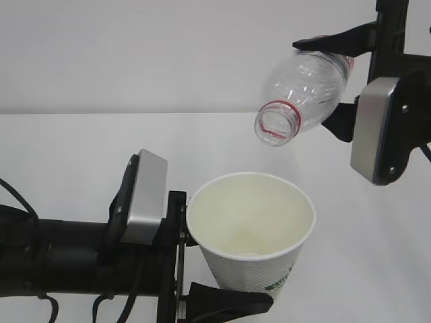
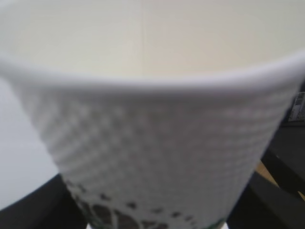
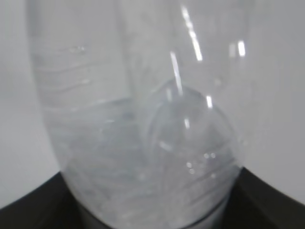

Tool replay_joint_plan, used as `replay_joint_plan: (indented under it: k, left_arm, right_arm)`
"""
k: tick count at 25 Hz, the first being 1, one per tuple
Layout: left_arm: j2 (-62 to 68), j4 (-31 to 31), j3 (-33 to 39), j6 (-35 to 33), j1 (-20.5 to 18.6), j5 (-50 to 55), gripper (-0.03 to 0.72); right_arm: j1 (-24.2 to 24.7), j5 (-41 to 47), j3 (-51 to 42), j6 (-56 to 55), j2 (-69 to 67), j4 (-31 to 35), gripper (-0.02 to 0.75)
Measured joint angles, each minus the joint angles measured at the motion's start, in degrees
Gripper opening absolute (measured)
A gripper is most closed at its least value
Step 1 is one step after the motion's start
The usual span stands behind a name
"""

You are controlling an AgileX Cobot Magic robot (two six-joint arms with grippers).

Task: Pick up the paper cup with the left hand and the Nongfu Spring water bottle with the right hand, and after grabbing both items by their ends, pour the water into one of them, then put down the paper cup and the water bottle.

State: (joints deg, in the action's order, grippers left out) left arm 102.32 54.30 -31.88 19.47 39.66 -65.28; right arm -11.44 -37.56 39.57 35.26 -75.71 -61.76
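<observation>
I see a white paper cup point(image 1: 252, 232) at lower centre, embossed with a dotted texture and dark green print near its base. Upper right, the clear bottle point(image 1: 303, 94) has a red neck ring.

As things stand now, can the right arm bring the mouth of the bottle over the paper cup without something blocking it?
Probably yes. The bottle, held tilted in the right pincer, hangs above and right of the paper cup; only open air lies between its mouth and the cup's rim.
</observation>
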Motion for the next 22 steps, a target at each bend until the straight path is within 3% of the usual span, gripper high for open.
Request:
replay_joint_plan:
  k: [22]
  left_arm:
    - [0.0,-1.71,-0.51,0.0,0.0,0.69,0.555]
  right_arm:
    - [0.0,-0.93,0.0,1.59,0.0,0.0,0.512]
